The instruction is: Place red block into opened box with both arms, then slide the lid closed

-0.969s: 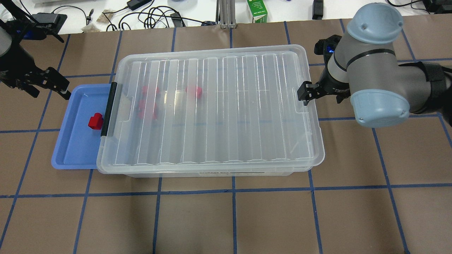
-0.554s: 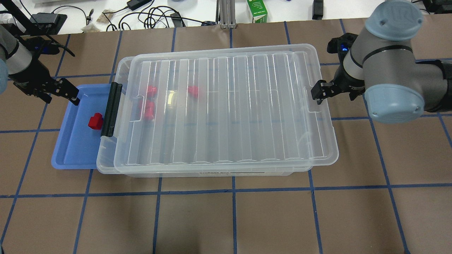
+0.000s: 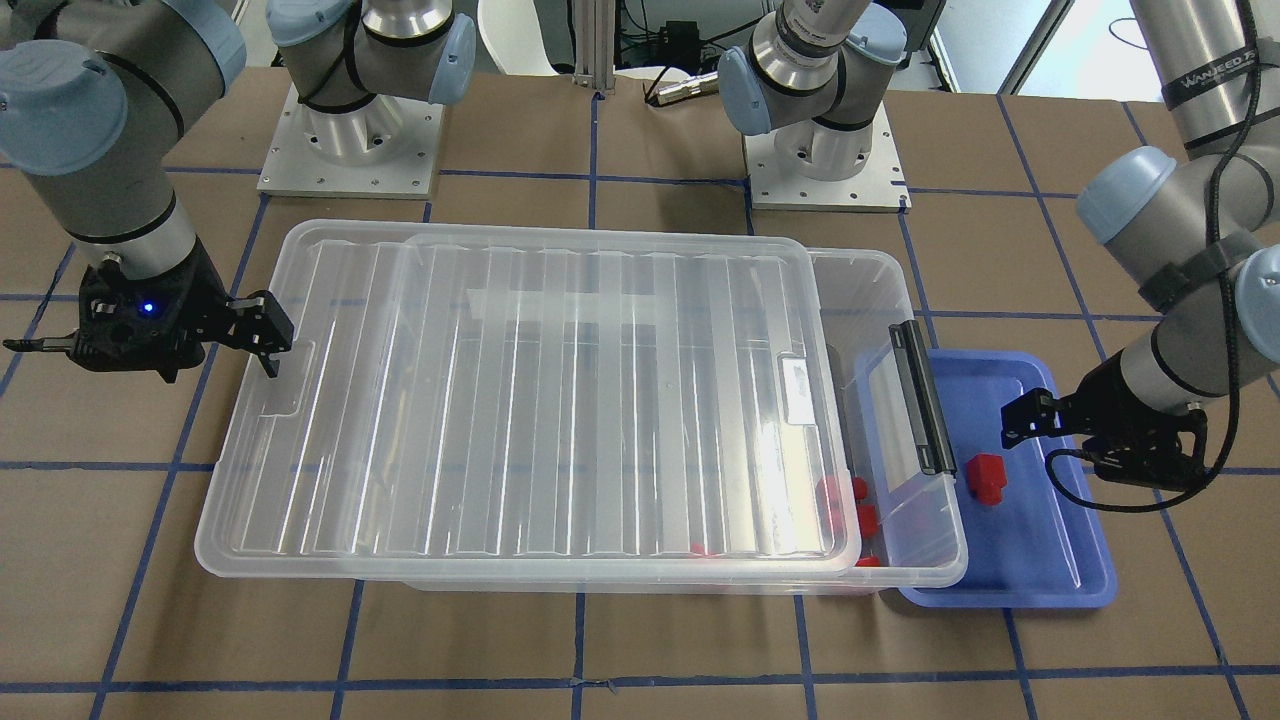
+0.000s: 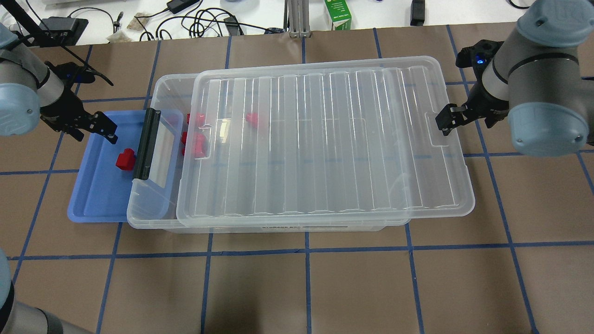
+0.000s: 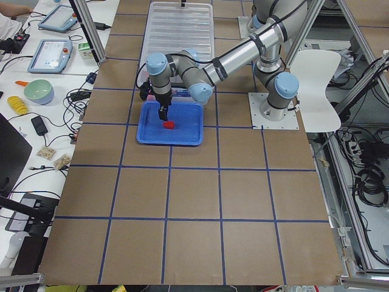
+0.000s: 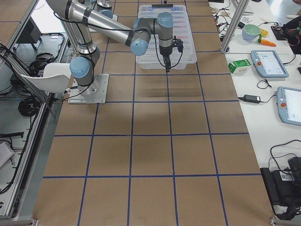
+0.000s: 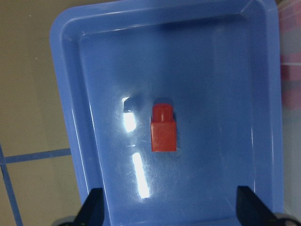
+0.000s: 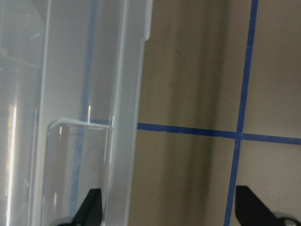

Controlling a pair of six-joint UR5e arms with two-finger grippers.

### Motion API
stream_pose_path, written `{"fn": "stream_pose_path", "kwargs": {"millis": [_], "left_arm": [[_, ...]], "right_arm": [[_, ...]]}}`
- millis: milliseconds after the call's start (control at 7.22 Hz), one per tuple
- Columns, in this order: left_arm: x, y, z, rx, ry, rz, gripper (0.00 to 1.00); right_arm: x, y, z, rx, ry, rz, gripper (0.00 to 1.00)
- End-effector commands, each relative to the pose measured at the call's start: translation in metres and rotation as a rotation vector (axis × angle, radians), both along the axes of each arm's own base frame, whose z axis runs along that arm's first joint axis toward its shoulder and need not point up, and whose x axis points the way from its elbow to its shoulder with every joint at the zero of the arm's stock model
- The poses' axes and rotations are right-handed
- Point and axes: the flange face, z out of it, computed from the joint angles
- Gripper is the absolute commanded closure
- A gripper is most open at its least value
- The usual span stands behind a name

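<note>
A red block (image 4: 125, 160) (image 7: 163, 128) lies in the shallow blue tray (image 4: 93, 199) left of the box (image 4: 153, 204). My left gripper (image 4: 109, 132) (image 7: 171, 214) hangs open over the tray, just behind the block, holding nothing. The lid (image 4: 325, 139) sits shifted right on the box, leaving a gap at the end with the black clip (image 4: 147, 144). Four more red blocks (image 4: 195, 139) lie inside the box. My right gripper (image 4: 445, 124) (image 8: 169, 209) is open, with the lid's right rim between its fingers at the notch.
The lid overhangs the box's right end toward the right arm. A green carton (image 4: 338, 16) and cables lie beyond the table's far edge. Both arm bases (image 3: 350, 140) stand in front of the box. Bare brown table lies in front of the box.
The lid has slid to the right along with my right gripper, uncovering the clip end of the box. My left gripper has moved right, over the blue tray and closer to the red block.
</note>
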Motion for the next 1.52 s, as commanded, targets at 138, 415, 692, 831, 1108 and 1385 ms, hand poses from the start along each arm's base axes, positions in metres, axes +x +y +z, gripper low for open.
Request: {"fn": "stream_pose_path", "kwargs": {"millis": [138, 415, 692, 831, 1108, 1385], "left_arm": [[0.001, -0.002, -0.054, 0.071, 0.040, -0.011, 0.00], [0.001, -0.004, -0.070, 0.089, 0.046, -0.018, 0.00], [0.002, -0.005, -0.090, 0.114, 0.057, -0.024, 0.00], [0.004, -0.008, -0.097, 0.106, 0.053, -0.024, 0.00], [0.004, -0.009, -0.106, 0.115, 0.060, -0.030, 0.58], [0.003, -0.011, -0.101, 0.104, 0.061, -0.031, 1.00]], "right_arm": [[-0.030, 0.000, 0.003, 0.010, 0.037, 0.028, 0.00], [-0.043, 0.000, 0.003, 0.015, 0.041, 0.029, 0.00], [-0.066, 0.004, 0.005, 0.016, 0.043, 0.021, 0.00], [-0.072, 0.005, 0.005, 0.018, 0.044, 0.023, 0.00], [-0.084, 0.006, 0.005, 0.021, 0.048, 0.028, 0.00], [-0.105, 0.011, 0.007, 0.024, 0.049, 0.002, 0.00]]}}
